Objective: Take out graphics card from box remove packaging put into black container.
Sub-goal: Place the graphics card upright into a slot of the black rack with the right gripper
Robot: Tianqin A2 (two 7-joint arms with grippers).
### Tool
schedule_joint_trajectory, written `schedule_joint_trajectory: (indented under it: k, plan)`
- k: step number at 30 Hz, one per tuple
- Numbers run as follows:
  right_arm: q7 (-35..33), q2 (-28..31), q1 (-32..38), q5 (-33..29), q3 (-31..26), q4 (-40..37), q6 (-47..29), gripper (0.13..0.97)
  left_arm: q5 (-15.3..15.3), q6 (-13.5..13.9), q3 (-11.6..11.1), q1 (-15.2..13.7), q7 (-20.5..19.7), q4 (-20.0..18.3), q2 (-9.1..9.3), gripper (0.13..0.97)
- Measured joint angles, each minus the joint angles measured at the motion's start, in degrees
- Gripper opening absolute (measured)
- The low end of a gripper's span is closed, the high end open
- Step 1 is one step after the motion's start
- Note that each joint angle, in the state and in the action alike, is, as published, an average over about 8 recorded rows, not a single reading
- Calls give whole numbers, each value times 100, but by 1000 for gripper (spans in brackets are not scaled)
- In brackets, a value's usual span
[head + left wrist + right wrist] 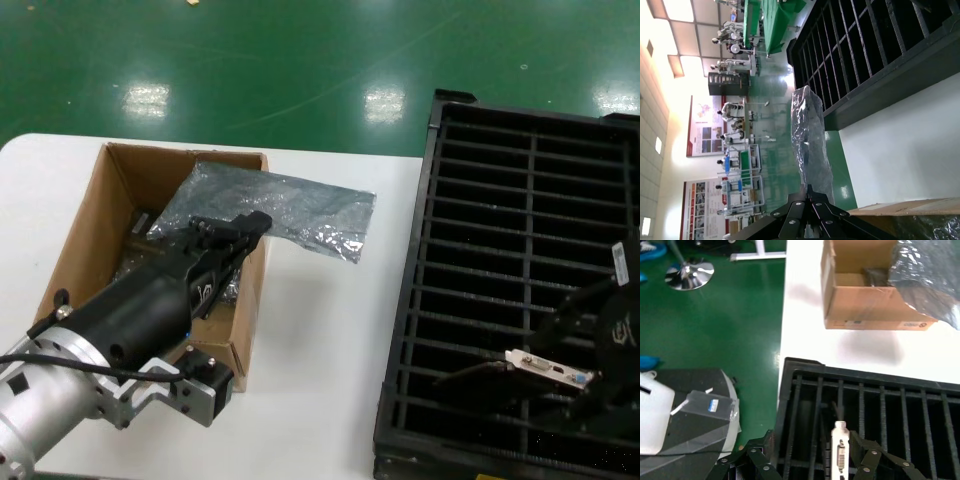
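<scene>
The left hand (232, 232) reaches over the open cardboard box (100, 215) at the left of the white bench (320, 300), its fingers closed on the near end of the anti-static bag (275, 208). The silvery, crinkled bag is held up over the box's far right corner, its free end sticking out to the right past the box wall above the bench. In the left wrist view the bag (810, 140) runs away from the fingers (807, 212) toward the black crate (865, 55). More dark, shiny wrapped items lie down inside the box, beneath the arm — what they are cannot be told.

The black crate (530, 170) fills the right side of the bench, its inside ribbed into long narrow slots. The right hand (575, 385) is over the crate's near right part, its fingers opening around the graphics card (545, 368). The card's silver end bracket with its ports points left, and a dark board edge extends further left just above the slots. The right wrist view shows the bracket (840, 447) between the fingers (867, 457), right over a slot in the crate's near part — whether the card touches the ribs cannot be told.
</scene>
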Motion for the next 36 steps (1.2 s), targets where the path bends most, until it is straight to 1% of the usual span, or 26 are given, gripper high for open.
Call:
schedule_joint_trajectory:
  k: [6,11,16,23,27,35,36]
  plan:
    - [-218,-178,-66,-134,97,-573,24,517,0,0,0,0,0,0,0,139]
    - [-411,-270,-121,-204,140,-946,10,466,0,0,0,0,0,0,0,139]
    - [-492,-332,-154,-251,161,-1134,-3,418,0,0,0,0,0,0,0,139]
    - [-547,-355,-152,-242,138,-1212,-11,293,0,0,0,0,0,0,0,139]
    - [-540,-327,-171,-224,131,-1128,-13,293,0,0,0,0,0,0,0,139]
    - [-497,-266,-224,-252,149,-897,-12,181,0,0,0,0,0,0,0,139]
    - [-497,-263,-230,-259,154,-877,-10,181,0,0,0,0,0,0,0,139]
